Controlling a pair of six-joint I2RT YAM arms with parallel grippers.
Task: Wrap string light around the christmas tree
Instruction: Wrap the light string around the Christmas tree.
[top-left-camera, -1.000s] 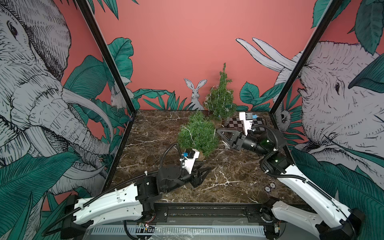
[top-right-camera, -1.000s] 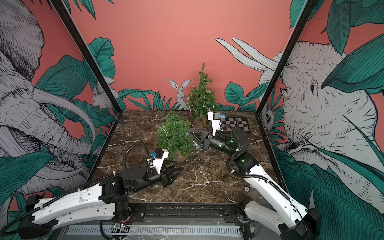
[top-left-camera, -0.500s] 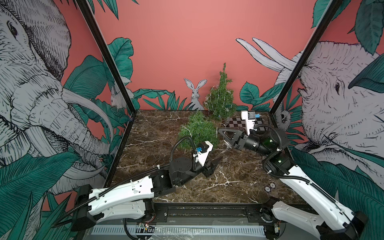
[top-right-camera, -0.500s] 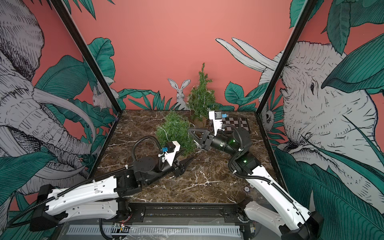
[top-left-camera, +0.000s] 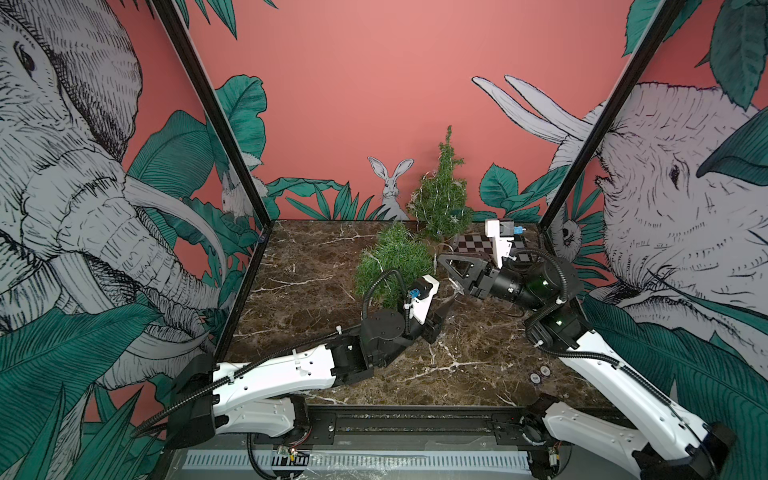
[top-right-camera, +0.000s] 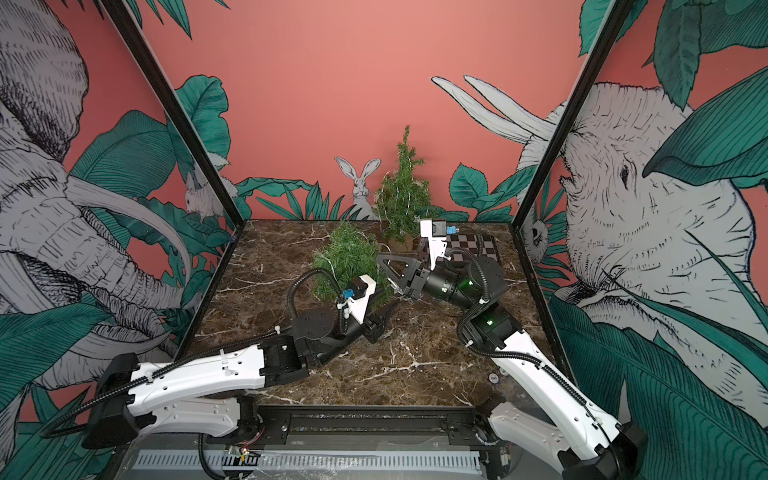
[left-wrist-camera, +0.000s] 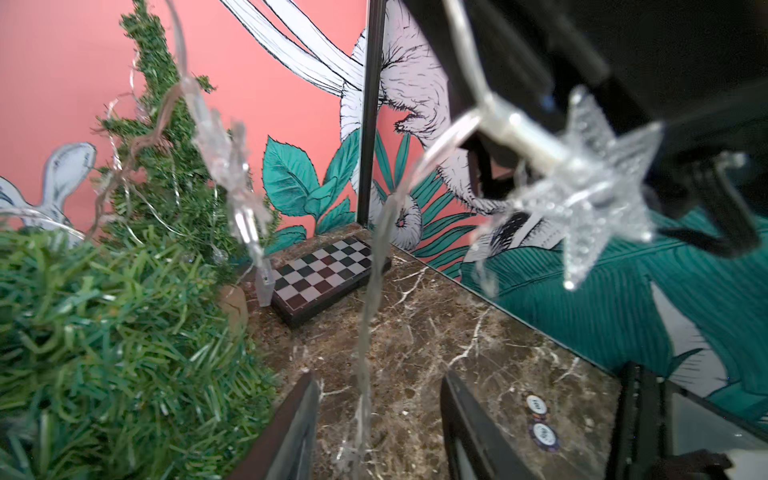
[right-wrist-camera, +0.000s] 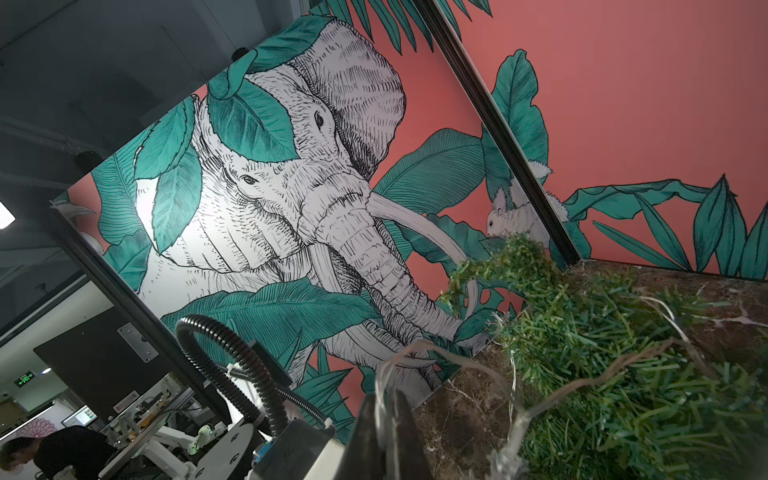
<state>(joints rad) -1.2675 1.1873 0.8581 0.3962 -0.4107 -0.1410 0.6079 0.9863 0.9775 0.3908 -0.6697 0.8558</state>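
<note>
The bushy green christmas tree (top-left-camera: 390, 262) (top-right-camera: 351, 262) stands mid-table; its needles fill one side of the left wrist view (left-wrist-camera: 104, 332) and the right wrist view (right-wrist-camera: 623, 374). The string light is a clear wire (left-wrist-camera: 370, 316) with star-shaped bulbs (left-wrist-camera: 598, 178). My right gripper (top-left-camera: 446, 262) (right-wrist-camera: 384, 399) hovers just right of the tree, shut on the wire (right-wrist-camera: 415, 353), which loops off into the branches. My left gripper (top-left-camera: 446, 307) (top-right-camera: 390, 309) (left-wrist-camera: 378, 378) sits low beneath it, open, with the hanging wire running between its jaws without touching them.
A second, taller tree (top-left-camera: 442, 199) (left-wrist-camera: 158, 158) strung with thin wire stands at the back wall. A checkered board (top-left-camera: 471, 249) (left-wrist-camera: 328, 274) lies at the back right. Two poker chips (top-left-camera: 540, 374) (left-wrist-camera: 540, 419) lie near the front right. Illustrated walls enclose three sides.
My left arm has swung forward and right, from the tree's front to beneath the right gripper, and its jaws have narrowed around the hanging wire. The right gripper has barely moved.
</note>
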